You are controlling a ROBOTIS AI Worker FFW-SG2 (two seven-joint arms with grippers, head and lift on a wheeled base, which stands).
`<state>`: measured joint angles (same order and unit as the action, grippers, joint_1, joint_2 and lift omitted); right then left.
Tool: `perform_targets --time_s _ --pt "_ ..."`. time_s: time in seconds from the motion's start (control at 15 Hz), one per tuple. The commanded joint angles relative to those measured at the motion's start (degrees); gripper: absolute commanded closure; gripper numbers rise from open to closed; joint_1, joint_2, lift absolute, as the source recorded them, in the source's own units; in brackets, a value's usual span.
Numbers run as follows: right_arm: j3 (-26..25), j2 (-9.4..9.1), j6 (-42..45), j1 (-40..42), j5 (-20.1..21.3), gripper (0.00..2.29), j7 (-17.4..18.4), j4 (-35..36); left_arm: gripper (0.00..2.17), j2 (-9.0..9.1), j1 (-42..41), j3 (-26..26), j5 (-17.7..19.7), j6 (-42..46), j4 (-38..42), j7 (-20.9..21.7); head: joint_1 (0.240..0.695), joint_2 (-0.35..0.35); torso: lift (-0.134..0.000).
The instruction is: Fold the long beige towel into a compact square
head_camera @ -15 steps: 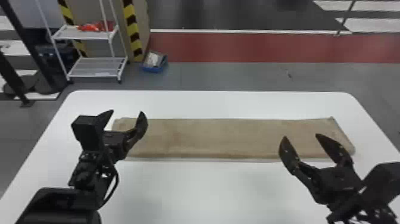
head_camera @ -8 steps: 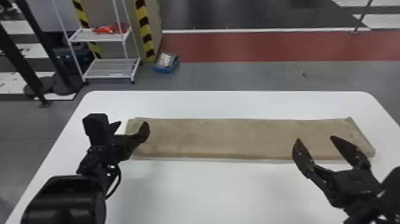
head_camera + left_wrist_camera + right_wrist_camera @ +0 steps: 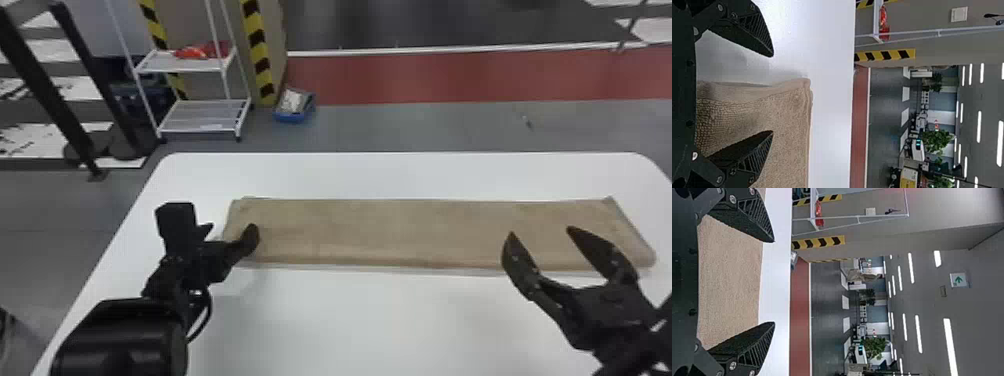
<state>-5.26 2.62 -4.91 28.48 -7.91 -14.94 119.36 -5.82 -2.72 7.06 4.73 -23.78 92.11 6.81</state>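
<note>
One beige towel (image 3: 400, 232), a long flat strip, lies on a white table (image 3: 380, 320). Left gripper (image 3: 230, 229): wide, near its left end. Right gripper (image 3: 541, 233): wide, near its right.

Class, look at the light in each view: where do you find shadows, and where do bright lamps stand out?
Head view: faint, soft-edged shading on the white table near the left tool; left wrist view: darker shading on the towel close to that tool; right wrist view: ceiling lights glare as plain white strips.
</note>
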Motion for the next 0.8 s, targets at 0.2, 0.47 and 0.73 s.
perform_targets --time_s 0.2,0.47,0.73 --pt "0.16 0.1 0.03 0.0 0.0 0.14 0.0 0.17 0.62 0.02 -0.09 0.14 -0.16 -1.67 0.35 1.27 0.695 0.092 -0.119" --pt "0.07 0.1 0.03 0.09 -0.26 0.14 0.0 0.26 1.85 0.28 -2.46 0.41 1.24 -1.49 5.01 0.48 0.695 0.093 -0.119" --pt "0.07 0.1 0.2 0.17 -0.7 0.14 0.0 0.26 1.89 0.55 -5.01 0.32 3.09 -5.01 12.48 0.39 0.695 0.086 -0.119"
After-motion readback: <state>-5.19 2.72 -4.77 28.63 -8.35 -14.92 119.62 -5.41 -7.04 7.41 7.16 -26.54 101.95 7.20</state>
